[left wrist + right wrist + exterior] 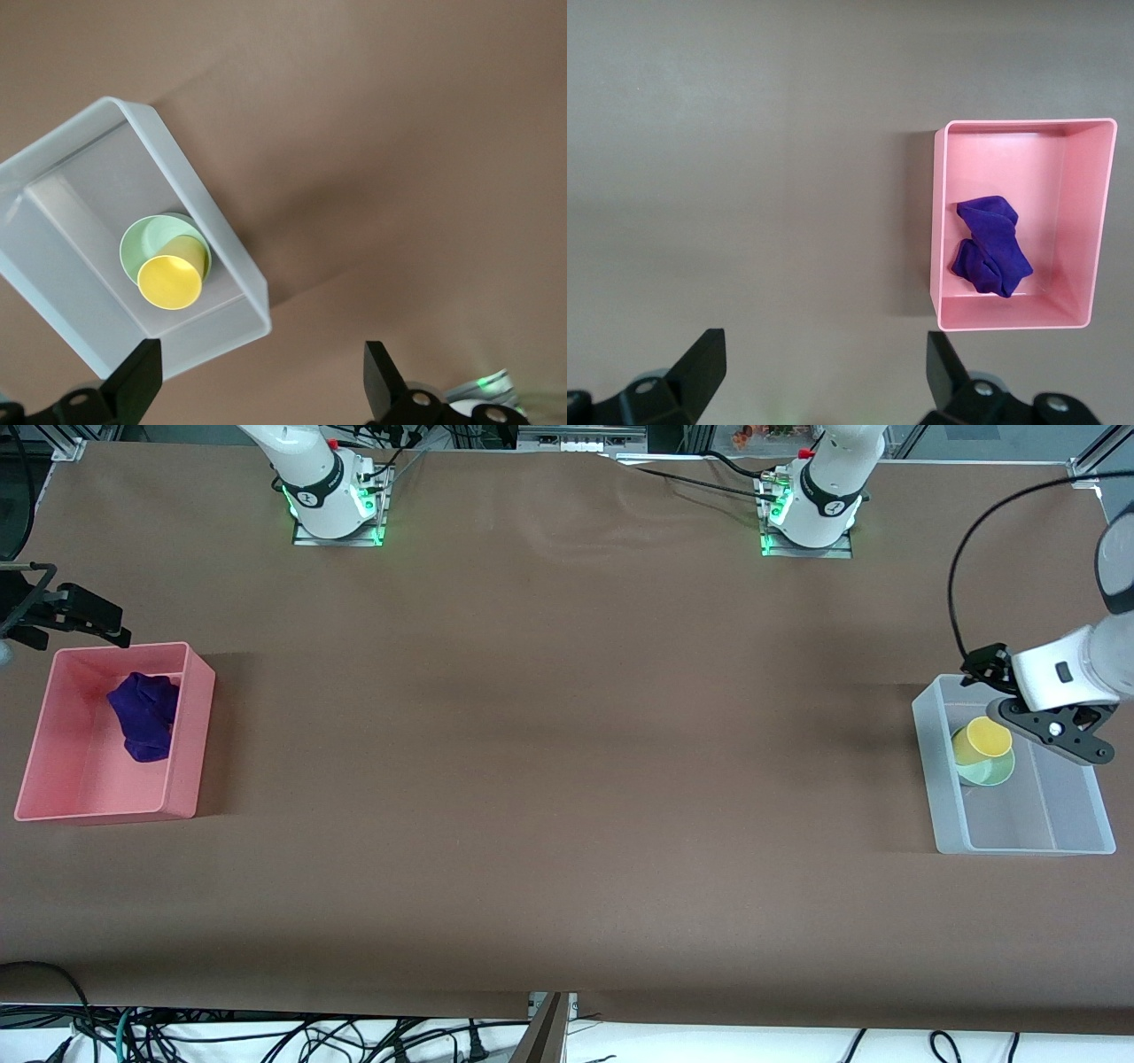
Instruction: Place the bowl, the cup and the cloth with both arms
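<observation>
The yellow cup [985,740] stands inside the pale green bowl [997,771] in a clear plastic bin [930,779] at the left arm's end of the table. My left gripper [1032,713] hangs open and empty in the air over that bin's edge. The left wrist view shows the cup [170,279], the bowl [146,241] and the bin [177,164] below my left gripper [261,372]. The purple cloth [144,713] lies bunched in a pink bin [190,735] at the right arm's end. My right gripper [62,615] is open and empty, raised beside it. The right wrist view shows the cloth [992,248], the pink bin [1081,221] and my right gripper [824,363].
The brown table [567,762] stretches wide between the two bins. The arm bases with green lights [337,514] stand along the edge farthest from the front camera. Cables hang off the table's near edge.
</observation>
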